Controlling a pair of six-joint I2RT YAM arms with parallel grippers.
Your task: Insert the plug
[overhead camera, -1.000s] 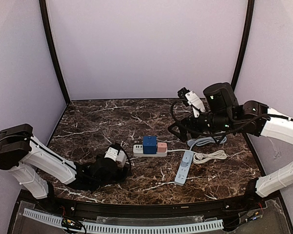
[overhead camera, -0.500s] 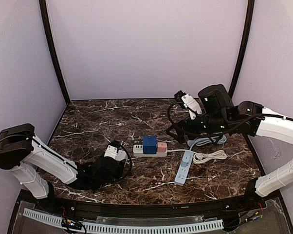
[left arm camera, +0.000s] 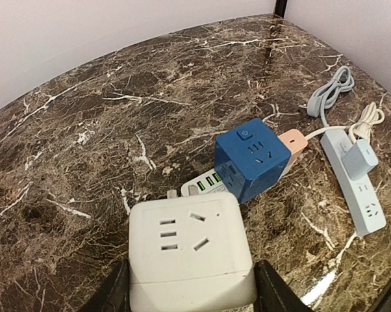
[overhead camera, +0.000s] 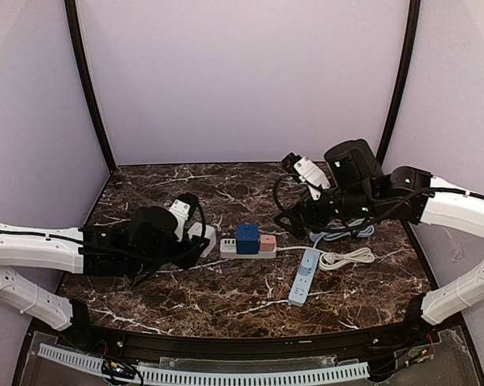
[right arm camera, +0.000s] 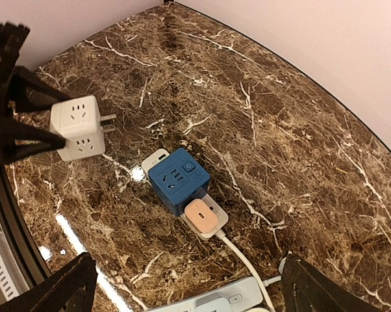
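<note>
The white cube plug (left arm camera: 189, 250) is sitting clamped in the left gripper (left arm camera: 192, 294). Its prongs (right arm camera: 108, 123) are facing the power strip (overhead camera: 230, 249) at three o'clock. Level them with the socket in the blue cube's left side before pushing. The right gripper (right arm camera: 189, 289) is hanging wide apart.

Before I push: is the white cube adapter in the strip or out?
Out. The white cube adapter, in the left hand, shows bare prongs short of the strip.

A white cube adapter (right arm camera: 78, 127), metal prongs pointing right, is clamped in the left pincer (right arm camera: 49, 122) over the dark marble table (right arm camera: 280, 130). Nearby, a blue cube plug (right arm camera: 177, 180) and a small pink plug (right arm camera: 201, 216) sit on a white power strip (right arm camera: 158, 156). The right pincer (right arm camera: 186, 270) gapes wide.
</note>
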